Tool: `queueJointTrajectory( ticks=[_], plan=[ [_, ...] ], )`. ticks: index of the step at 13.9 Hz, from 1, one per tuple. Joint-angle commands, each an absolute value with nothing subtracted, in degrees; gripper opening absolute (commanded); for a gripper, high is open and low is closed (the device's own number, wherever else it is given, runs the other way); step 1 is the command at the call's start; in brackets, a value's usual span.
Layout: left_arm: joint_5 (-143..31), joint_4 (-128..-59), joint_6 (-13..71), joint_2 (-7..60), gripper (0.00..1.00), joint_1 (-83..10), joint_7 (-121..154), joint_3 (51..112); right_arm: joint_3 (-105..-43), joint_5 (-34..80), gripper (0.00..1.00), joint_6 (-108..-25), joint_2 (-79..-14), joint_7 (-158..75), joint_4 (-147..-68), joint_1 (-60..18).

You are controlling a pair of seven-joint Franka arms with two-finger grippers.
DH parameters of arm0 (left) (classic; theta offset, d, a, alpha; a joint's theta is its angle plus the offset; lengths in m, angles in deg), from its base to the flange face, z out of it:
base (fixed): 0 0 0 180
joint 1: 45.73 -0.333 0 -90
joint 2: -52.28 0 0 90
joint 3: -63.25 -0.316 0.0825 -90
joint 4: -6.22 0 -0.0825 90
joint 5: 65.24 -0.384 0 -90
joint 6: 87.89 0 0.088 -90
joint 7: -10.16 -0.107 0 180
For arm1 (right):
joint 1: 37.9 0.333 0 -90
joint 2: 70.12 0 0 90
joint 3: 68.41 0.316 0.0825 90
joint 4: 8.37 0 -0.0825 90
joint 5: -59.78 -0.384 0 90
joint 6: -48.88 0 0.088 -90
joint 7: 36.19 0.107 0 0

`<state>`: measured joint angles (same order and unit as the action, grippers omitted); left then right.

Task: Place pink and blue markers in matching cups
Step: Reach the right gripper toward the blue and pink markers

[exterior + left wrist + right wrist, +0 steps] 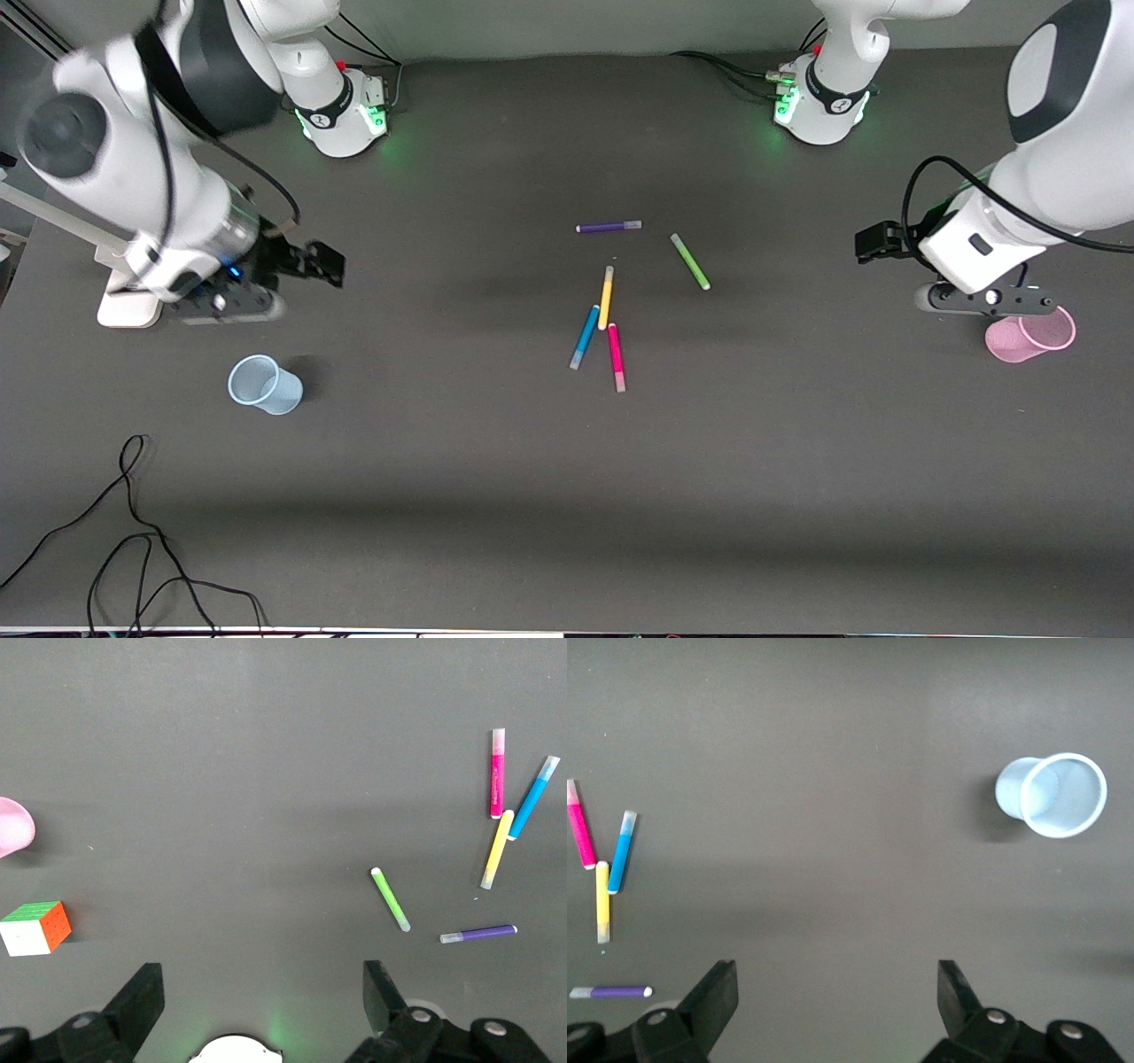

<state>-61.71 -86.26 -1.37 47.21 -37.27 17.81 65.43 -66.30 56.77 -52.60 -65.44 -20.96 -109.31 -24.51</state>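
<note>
The pink marker (616, 357) and the blue marker (584, 337) lie mid-table, their upper ends next to the yellow pen (606, 298). They also show in the left wrist view, pink (498, 773) and blue (534, 798), and in the right wrist view, pink (579, 835) and blue (622, 851). The pale blue cup (264, 384) (1054, 796) stands toward the right arm's end. The pink cup (1032, 335) (13, 826) stands toward the left arm's end, partly hidden by the left hand. My left gripper (873, 241) (263, 992) and right gripper (323, 263) (837, 997) are open, empty and over bare table.
A green pen (690, 261) and a purple pen (609, 227) lie farther from the front camera than the marker cluster. A colour cube (35, 927) sits near the pink cup. Loose black cables (133, 532) lie near the table's front edge at the right arm's end.
</note>
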Motion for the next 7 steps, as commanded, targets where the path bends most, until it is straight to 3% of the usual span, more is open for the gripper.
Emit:
queueJointTrajectory(
  ticks=[1,7],
  plan=[
    [-61.72,-86.33,-1.58,47.62,1.00,-37.03,18.68,64.75,-66.57,56.88,1.00,-51.05,-65.03,-20.89,-106.98,-25.33],
    [-61.72,-86.33,-1.49,47.62,1.00,-37.21,18.51,64.75,-59.99,52.14,1.00,-57.36,-55.73,-16.68,-106.64,-25.33]
  ],
)
